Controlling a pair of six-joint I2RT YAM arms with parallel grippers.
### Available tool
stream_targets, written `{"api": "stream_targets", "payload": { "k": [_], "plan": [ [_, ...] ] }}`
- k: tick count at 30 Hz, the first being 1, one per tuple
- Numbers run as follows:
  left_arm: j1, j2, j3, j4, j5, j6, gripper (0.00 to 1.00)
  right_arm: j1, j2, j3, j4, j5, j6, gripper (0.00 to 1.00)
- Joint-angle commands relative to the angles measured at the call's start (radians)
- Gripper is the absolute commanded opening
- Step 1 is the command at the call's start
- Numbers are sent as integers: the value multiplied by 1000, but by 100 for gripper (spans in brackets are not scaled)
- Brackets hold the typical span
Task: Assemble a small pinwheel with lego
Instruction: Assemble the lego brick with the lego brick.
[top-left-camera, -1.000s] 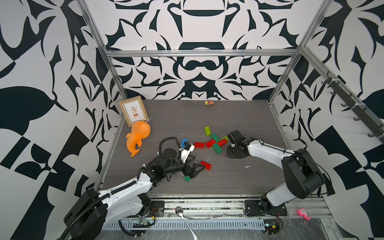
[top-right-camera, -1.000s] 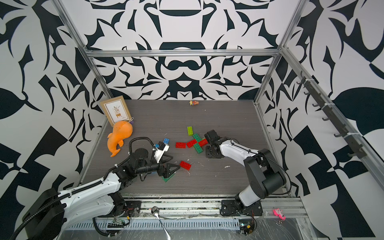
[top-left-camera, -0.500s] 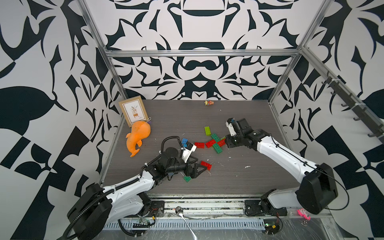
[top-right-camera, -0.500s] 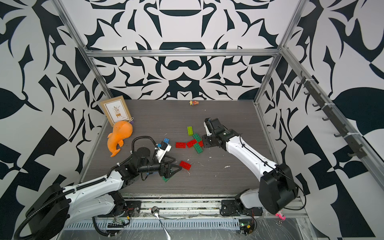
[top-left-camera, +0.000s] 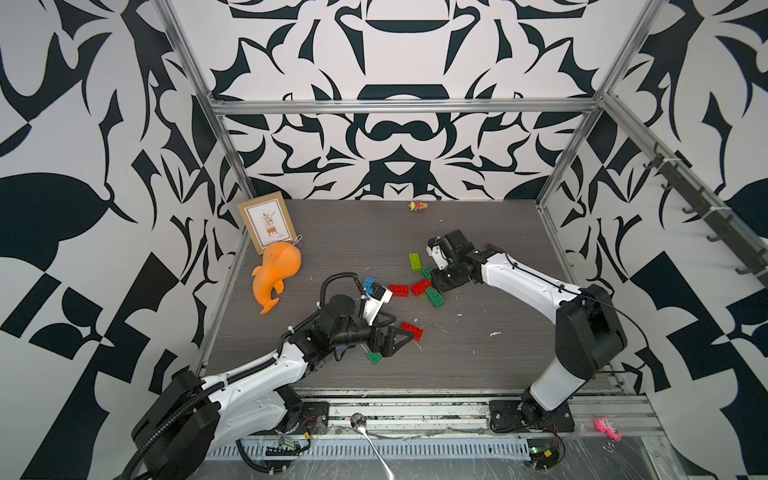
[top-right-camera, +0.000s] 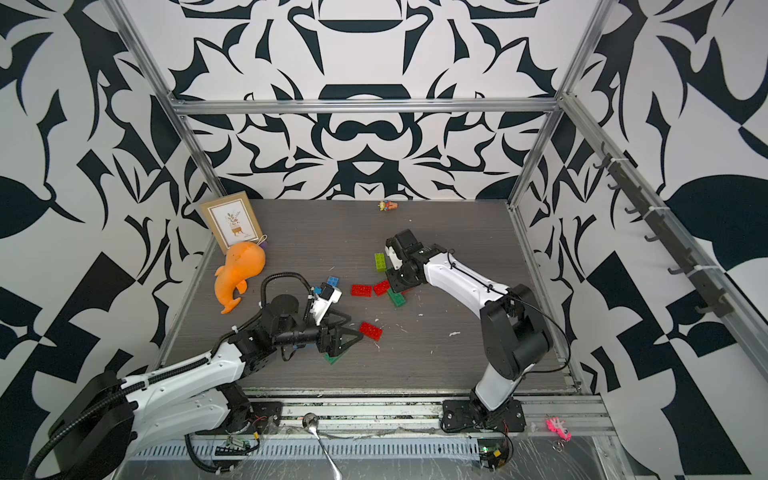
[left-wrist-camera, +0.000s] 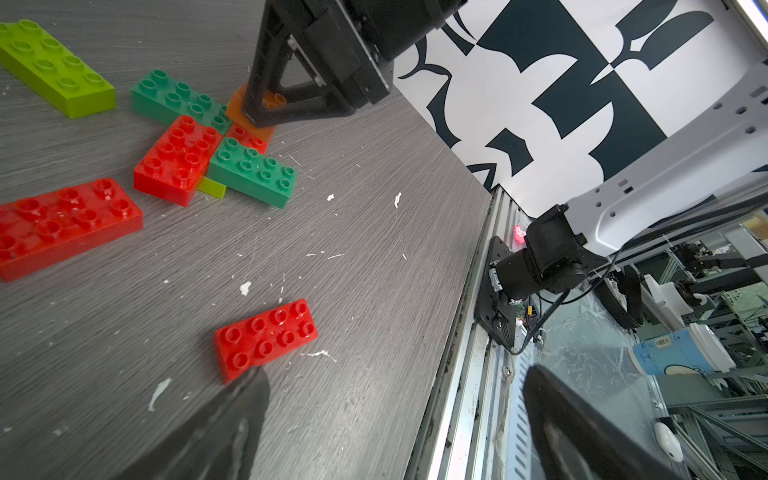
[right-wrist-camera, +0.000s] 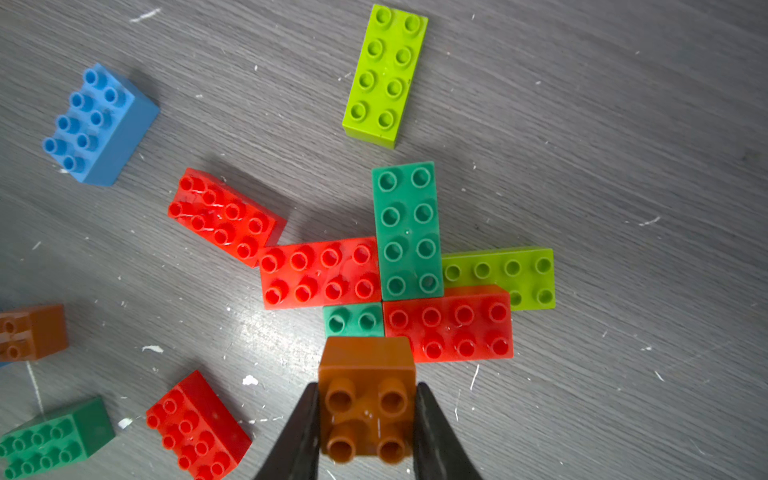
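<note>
Orange plush whale (top-left-camera: 277, 270) lies at the left of the grey counter (top-left-camera: 498, 249), below a small framed picture (top-left-camera: 268, 226) that leans on the wall. To its right my left gripper (top-left-camera: 395, 343) hangs low over the counter, jaws spread wide with nothing between them. A dark green brick (top-left-camera: 374, 358) lies partly hidden below it, and a loose red brick (top-left-camera: 412, 331) lies just off one fingertip. Behind my left wrist sits a blue brick (top-left-camera: 368, 282). The right wrist view also shows a loose orange brick (right-wrist-camera: 31, 332) lying by itself.

Further right a single red brick (top-left-camera: 399, 290) lies flat, just beside the joined cluster (right-wrist-camera: 409, 232): two red, two dark green and a lime brick meeting at right angles, studs up. A lone lime brick (top-left-camera: 414, 262) lies beyond the cluster, apart from it.

At the cluster my right gripper (right-wrist-camera: 366, 390) pinches a small square orange brick (right-wrist-camera: 365, 415) by two opposite sides, studs up, over one dark green arm. It does not touch that arm.
</note>
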Motion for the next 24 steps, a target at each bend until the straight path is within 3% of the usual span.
{"api": "stream_targets", "payload": {
  "k": [1, 24],
  "plan": [
    [-2, -7, 29, -10, 14, 10, 100, 4, 12, 52, -14, -1, -24, 7],
    [-2, -2, 31, -13, 21, 13, 100, 4, 102, 131, -64, 23, -53, 5]
  ]
}}
